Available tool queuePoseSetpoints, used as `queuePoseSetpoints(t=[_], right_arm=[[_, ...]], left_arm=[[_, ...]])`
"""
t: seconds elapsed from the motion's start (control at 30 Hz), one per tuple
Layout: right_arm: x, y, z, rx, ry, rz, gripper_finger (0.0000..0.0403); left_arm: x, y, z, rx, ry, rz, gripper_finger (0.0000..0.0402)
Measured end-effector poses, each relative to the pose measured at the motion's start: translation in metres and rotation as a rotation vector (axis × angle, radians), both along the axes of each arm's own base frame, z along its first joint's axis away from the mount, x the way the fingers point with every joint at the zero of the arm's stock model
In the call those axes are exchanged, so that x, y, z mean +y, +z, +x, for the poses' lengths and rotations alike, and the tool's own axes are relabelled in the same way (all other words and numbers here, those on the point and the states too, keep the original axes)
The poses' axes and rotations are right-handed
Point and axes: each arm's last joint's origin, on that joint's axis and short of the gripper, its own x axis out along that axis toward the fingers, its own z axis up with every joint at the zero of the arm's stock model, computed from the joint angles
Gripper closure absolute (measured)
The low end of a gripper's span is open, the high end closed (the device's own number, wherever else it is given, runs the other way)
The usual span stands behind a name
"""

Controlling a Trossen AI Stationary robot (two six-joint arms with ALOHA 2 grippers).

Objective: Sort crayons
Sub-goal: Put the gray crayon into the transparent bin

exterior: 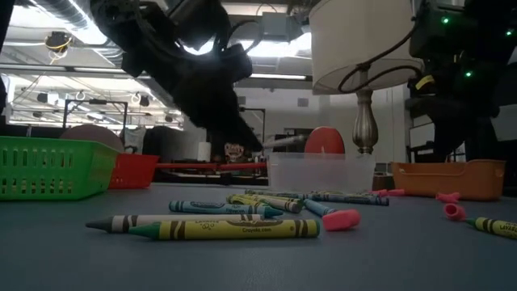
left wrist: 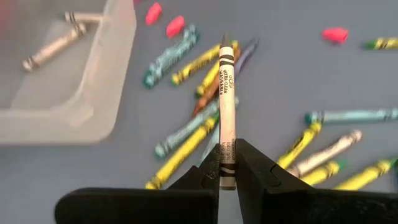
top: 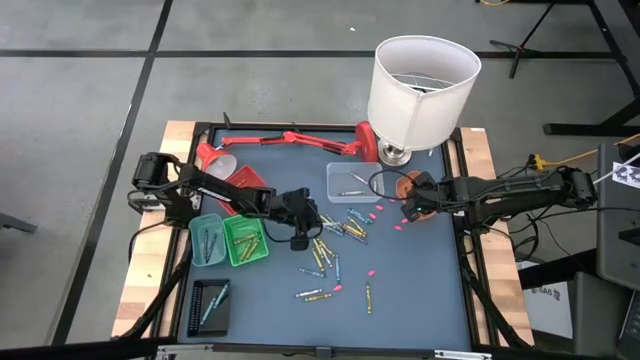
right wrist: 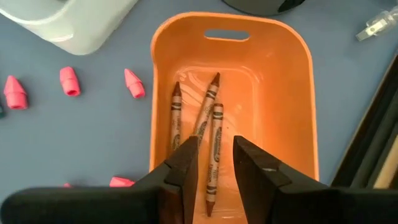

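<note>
Three brown crayons (right wrist: 208,140) lie in the orange tray (right wrist: 292,93). Two grey crayons (left wrist: 53,43) lie in the clear tray (left wrist: 93,99). A teal and a green tray (top: 228,240) sit side by side. One lamp (top: 420,90) stands at one o'clock.

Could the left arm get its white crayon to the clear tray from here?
Probably yes. The left gripper is shut on the white crayon above the loose pile, and the clear tray lies close by, open-topped, nothing between them.
</note>
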Motion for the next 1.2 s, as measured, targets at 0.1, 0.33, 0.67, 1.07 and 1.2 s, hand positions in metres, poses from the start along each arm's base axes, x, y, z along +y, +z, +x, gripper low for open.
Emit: queuePoseSetpoints(t=[0.1,0.33,0.67,1.07,1.2], right_arm=[[0.000,0.000,0.001,-0.014,0.000,0.000,0.0303],[0.000,0.001,0.003,-0.028,0.000,0.000,0.0303],[0.000,0.001,0.004,-0.048,0.001,0.000,0.0303],[0.002,0.006,0.021,-0.183,0.139,0.037,0.0303],[0.002,0.008,0.025,-0.225,0.162,0.026,0.0304]], left_arm=[[0.003,0.004,0.003,-0.056,0.012,0.002,0.0386],[0.019,0.017,0.010,-0.198,0.063,0.006,0.0386],[0.049,0.023,0.011,-0.263,0.152,0.027,0.0386],[0.074,0.031,0.010,-0.353,0.223,0.045,0.0386],[0.079,0.033,0.009,-0.377,0.239,0.050,0.0386]])
